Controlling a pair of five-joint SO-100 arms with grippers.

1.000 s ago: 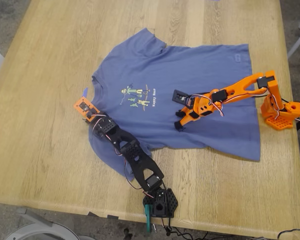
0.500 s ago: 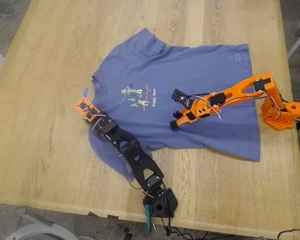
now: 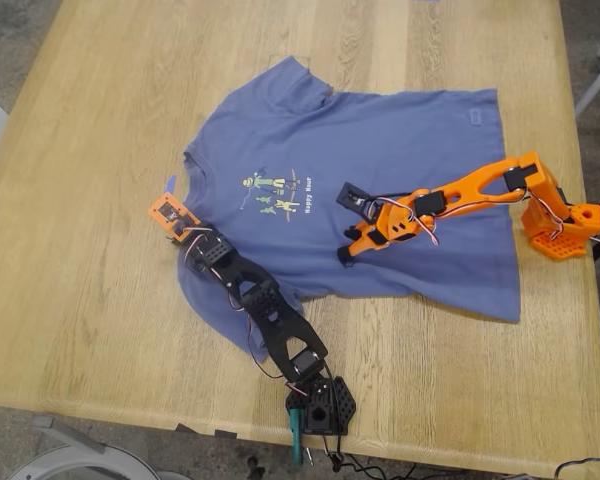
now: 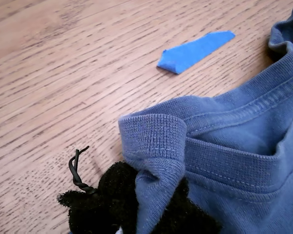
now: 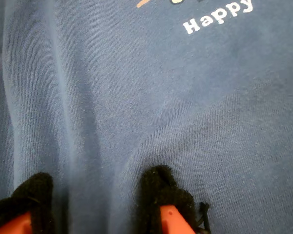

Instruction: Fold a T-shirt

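T-shirt (image 3: 380, 190) is lying flat at centre of the exterior view. My first gripper (image 4: 136, 204) is pinching its collar rib near blue tape scrap (image 4: 195, 50). My second gripper (image 5: 95, 200), jaws spread, is pressing fabric below the chest print (image 3: 277, 194).

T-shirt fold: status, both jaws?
My first gripper shut on T-shirt collar. My second gripper open over chest. Blue scrap beside collar.

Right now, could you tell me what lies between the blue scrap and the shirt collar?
Only bare wooden table separates the blue scrap from the T-shirt collar, as the first wrist view shows.
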